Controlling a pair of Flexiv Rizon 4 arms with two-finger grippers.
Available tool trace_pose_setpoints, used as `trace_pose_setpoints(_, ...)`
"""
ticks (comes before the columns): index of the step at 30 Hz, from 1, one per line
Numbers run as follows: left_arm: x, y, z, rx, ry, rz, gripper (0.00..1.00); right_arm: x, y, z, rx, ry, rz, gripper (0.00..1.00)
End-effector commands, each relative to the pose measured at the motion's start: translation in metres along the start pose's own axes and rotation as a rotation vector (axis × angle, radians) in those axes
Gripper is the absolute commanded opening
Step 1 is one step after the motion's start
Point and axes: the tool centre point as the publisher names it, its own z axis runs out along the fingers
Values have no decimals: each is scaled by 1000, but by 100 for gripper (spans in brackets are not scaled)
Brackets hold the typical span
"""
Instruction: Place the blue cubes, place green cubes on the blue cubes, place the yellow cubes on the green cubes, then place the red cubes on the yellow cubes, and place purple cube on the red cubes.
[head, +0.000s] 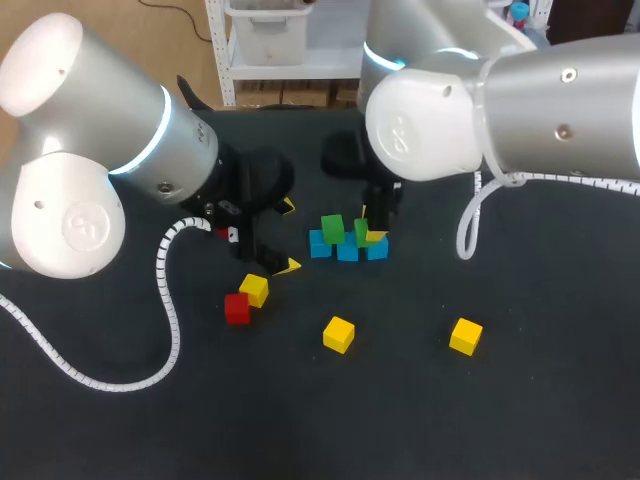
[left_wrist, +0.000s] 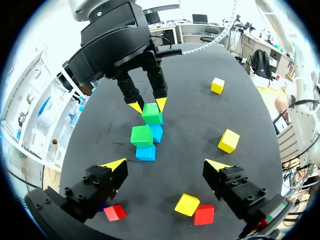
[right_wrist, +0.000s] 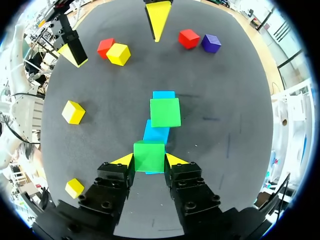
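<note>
Two arms over one dark table (head: 520, 420).

- Left arm (head: 90, 150): enters from the left, wrist turned toward the middle. Left gripper (head: 290, 237) sits low over the table with its fingers spread wide and nothing between them.
- Right arm (head: 520, 100): enters from the right and reaches to the middle, pointing down. Right gripper (right_wrist: 149, 161) is closed on the held green cube (right_wrist: 149, 155), a yellow tip against each side.
- Blue cubes (head: 347, 250): three in a row running left to right. The held green cube is over the right end; whether it rests on the blue there cannot be told. Second green cube (head: 332, 227) sits on the row's left end.
- Yellow cubes (head: 339, 334): three. One touches a red cube (head: 237, 309) just near of the left gripper. The other two lie nearer and further right, well apart.
- Purple cube (right_wrist: 211, 43): seen clearly in the right wrist view, just beside a second red cube (right_wrist: 188, 38), left of the row. In the head view the left arm hides it.
- Left wrist view: shows the right gripper's tips flanking the held green cube from ahead.
</note>
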Motion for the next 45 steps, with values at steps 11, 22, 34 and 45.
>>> trace_pose_setpoints(11, 2, 0, 0, 1, -6, 3, 100, 2, -1, 3, -14, 4, 5, 0)
trace_pose_setpoints(22, 2, 0, 0, 1, -6, 3, 100, -1, -4, 3, -12, 1, -5, 0)
trace_pose_setpoints(34, 2, 0, 0, 1, -6, 3, 100, -2, -7, 5, -17, 4, -2, 0)
trace_pose_setpoints(45, 2, 0, 0, 1, -6, 3, 100, 0, -8, 5, -17, 4, 0, 0)
